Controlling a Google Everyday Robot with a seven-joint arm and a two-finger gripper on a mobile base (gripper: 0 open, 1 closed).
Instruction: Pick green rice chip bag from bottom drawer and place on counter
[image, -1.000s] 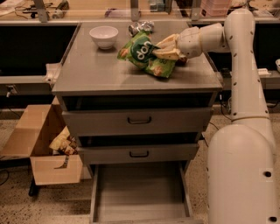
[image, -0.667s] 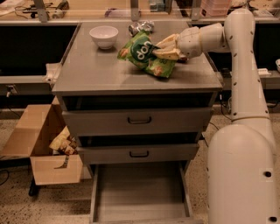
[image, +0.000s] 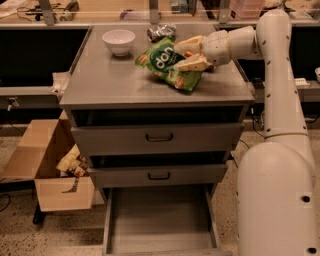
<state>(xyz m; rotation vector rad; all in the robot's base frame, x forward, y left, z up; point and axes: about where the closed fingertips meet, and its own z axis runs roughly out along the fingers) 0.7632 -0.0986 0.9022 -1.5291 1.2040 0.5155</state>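
The green rice chip bag (image: 164, 62) lies on the counter (image: 110, 80), right of the middle and slightly crumpled. My gripper (image: 189, 54) reaches in from the right at the bag's right end. Its cream fingers (image: 188, 45) are spread apart, one above and one below the bag's edge, with a bit of orange-red showing between them. The bottom drawer (image: 160, 220) is pulled out at the foot of the cabinet, and its grey floor is bare.
A white bowl (image: 118, 41) and a silver foil wrapper (image: 161, 31) sit at the back of the counter. The two upper drawers (image: 159, 137) are closed. An open cardboard box (image: 52, 172) stands on the floor to the left. My arm and base fill the right side.
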